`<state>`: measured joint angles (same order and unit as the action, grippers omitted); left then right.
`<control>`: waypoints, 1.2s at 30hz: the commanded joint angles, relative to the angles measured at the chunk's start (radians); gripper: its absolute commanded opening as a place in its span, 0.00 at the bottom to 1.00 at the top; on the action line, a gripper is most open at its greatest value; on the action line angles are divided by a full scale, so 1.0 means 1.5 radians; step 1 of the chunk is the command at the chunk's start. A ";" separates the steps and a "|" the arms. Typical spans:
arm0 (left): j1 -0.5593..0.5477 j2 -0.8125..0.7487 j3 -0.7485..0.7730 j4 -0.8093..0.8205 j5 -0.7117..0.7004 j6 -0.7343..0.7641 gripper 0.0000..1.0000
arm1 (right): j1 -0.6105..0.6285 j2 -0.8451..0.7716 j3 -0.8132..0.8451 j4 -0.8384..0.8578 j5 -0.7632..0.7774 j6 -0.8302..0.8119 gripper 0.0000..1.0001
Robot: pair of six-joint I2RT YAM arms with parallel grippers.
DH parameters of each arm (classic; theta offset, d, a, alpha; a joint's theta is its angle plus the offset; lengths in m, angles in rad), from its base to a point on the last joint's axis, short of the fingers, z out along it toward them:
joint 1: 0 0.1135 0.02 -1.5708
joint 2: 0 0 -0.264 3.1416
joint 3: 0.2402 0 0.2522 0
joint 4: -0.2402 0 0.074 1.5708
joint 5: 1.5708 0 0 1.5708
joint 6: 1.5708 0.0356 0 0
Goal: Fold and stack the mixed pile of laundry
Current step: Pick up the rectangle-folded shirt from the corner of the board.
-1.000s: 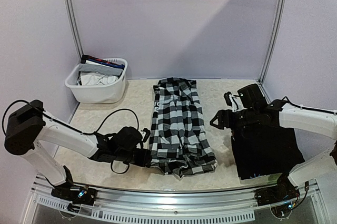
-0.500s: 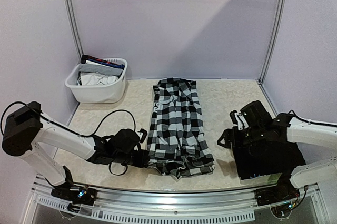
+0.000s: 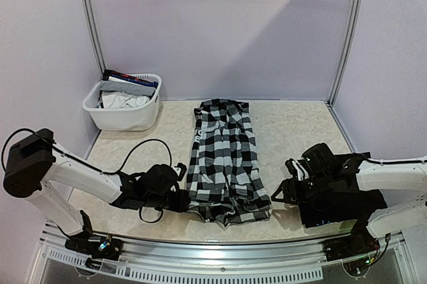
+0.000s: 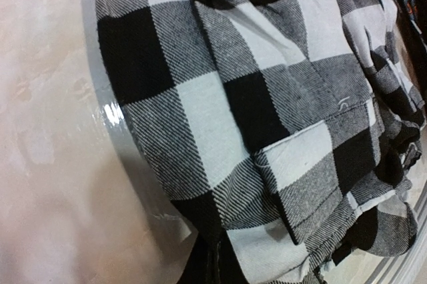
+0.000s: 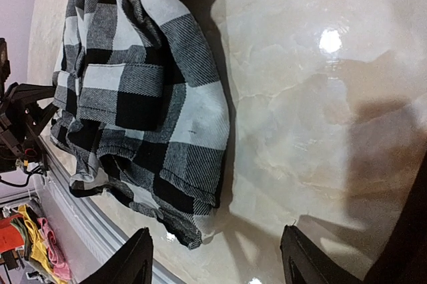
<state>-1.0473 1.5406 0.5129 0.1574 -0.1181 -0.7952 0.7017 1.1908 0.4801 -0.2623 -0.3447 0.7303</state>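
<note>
Right gripper (image 3: 280,191) has swung toward the checkered shirt (image 3: 223,157) lying flat on the table (image 3: 300,124) — jaws spread; left gripper (image 3: 181,199) sits at its near-left corner, closed, most likely pinching it. Next, likely: pinch both near corners to fold.

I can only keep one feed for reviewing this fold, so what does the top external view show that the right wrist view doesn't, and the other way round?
Only top external: the white basket at far left with laundry in it, plus the checkered shirt's full length. Only right wrist: the right hand open, fingers spread over bare table, and a close look at the shirt's near-right hem, bunched at the corner. Both: the shirt lying on the table near its front edge.
</note>
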 commanded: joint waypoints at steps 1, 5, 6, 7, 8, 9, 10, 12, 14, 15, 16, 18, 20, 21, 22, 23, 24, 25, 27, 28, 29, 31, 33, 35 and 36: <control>-0.016 0.026 -0.004 -0.014 -0.009 -0.007 0.00 | 0.012 0.036 -0.013 0.074 -0.036 0.016 0.65; -0.017 0.034 0.001 -0.013 -0.008 -0.008 0.00 | 0.017 0.073 -0.018 0.117 -0.042 0.027 0.61; -0.017 0.034 0.001 -0.012 -0.007 -0.008 0.00 | 0.020 0.086 -0.018 0.125 -0.041 0.028 0.60; -0.018 0.035 0.001 -0.011 -0.007 -0.008 0.00 | 0.024 0.094 -0.018 0.134 -0.042 0.030 0.59; -0.018 0.035 0.001 -0.011 -0.007 -0.007 0.00 | 0.027 0.107 -0.018 0.143 -0.043 0.031 0.58; -0.018 0.035 0.002 -0.011 -0.007 -0.007 0.00 | 0.031 0.123 -0.018 0.152 -0.044 0.033 0.56; -0.018 0.034 0.002 -0.011 -0.008 -0.007 0.00 | 0.035 0.133 -0.017 0.160 -0.046 0.035 0.54; -0.018 0.034 0.001 -0.011 -0.009 -0.006 0.00 | 0.043 0.156 -0.015 0.169 -0.051 0.040 0.49; -0.018 0.037 0.000 -0.010 -0.009 -0.007 0.00 | 0.054 0.176 -0.010 0.190 -0.056 0.043 0.43; -0.018 0.037 -0.001 -0.010 -0.010 -0.007 0.00 | 0.061 0.183 -0.007 0.191 -0.056 0.044 0.41; -0.018 0.037 -0.002 -0.009 -0.011 -0.007 0.00 | 0.067 0.186 -0.003 0.192 -0.055 0.046 0.38; -0.018 0.038 -0.004 -0.005 -0.013 -0.009 0.00 | 0.078 0.192 0.003 0.194 -0.057 0.049 0.33; -0.019 0.040 -0.006 -0.001 -0.009 -0.009 0.00 | 0.086 0.192 0.007 0.194 -0.060 0.052 0.26; -0.019 0.041 -0.009 0.003 -0.005 -0.010 0.00 | 0.090 0.192 0.009 0.193 -0.061 0.055 0.22; -0.019 0.040 -0.009 0.009 -0.001 -0.010 0.00 | 0.092 0.190 0.011 0.188 -0.060 0.055 0.17; -0.020 0.040 -0.010 0.011 0.004 -0.010 0.00 | 0.093 0.188 0.013 0.185 -0.059 0.054 0.12; -0.020 0.039 -0.009 0.011 0.009 -0.009 0.00 | 0.094 0.185 0.016 0.177 -0.056 0.052 0.08; -0.022 0.038 -0.007 0.007 0.013 -0.008 0.00 | 0.094 0.181 0.019 0.160 -0.052 0.052 0.04; -0.030 0.031 0.004 -0.011 0.016 -0.008 0.00 | 0.096 0.167 0.028 0.121 -0.038 0.047 0.00; -0.033 0.026 0.009 -0.023 0.016 -0.006 0.00 | 0.097 0.159 0.034 0.098 -0.027 0.044 0.00; -0.042 0.020 0.016 -0.037 0.011 -0.005 0.00 | 0.101 0.147 0.040 0.075 -0.014 0.041 0.00; -0.053 0.006 0.031 -0.066 -0.003 0.000 0.00 | 0.103 0.120 0.050 0.043 0.008 0.034 0.00; -0.059 -0.005 0.042 -0.086 -0.018 0.005 0.00 | 0.105 0.098 0.057 0.025 0.024 0.033 0.00; -0.061 -0.013 0.047 -0.095 -0.028 0.006 0.00 | 0.104 0.081 0.065 0.012 0.034 0.033 0.00; -0.061 -0.018 0.048 -0.096 -0.028 0.006 0.00 | 0.106 0.075 0.069 0.005 0.039 0.033 0.00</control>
<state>-1.1175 1.5520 0.5591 0.0975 -0.1337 -0.7994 0.8494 1.3533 0.5453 -0.1665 -0.3500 0.7967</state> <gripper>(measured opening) 0.016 0.015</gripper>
